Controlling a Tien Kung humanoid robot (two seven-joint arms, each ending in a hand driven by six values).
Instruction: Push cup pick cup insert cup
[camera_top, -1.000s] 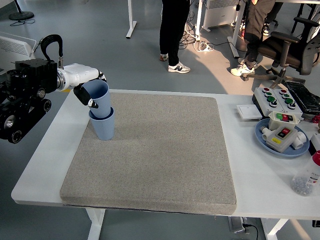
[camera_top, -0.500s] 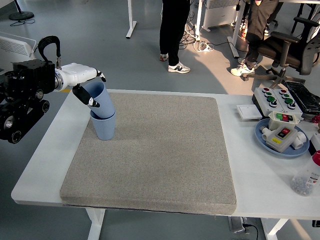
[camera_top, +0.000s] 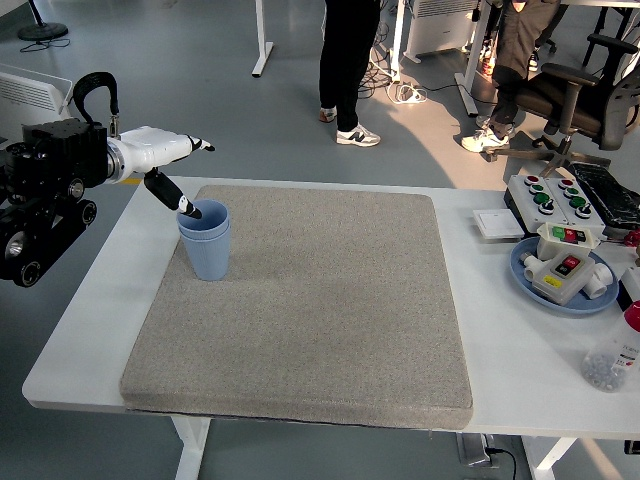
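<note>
open mat (camera_top: 320, 310), stacked cups (camera_top: 205, 240) far-left

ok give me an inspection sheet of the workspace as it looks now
Surface: white table with a grey mat covering most of it.
Job's things: two blue cups, one nested in the other, upright on the mat's far left corner.
Clutter: blue plate holding a button box, a control box with buttons, a white square plate, a clear bottle, all at the right.
Hands: left hand open above the cups, one finger at the rim; right not in view.
Cables: on the floor behind.
Surroundings: people standing, office chair.
</note>
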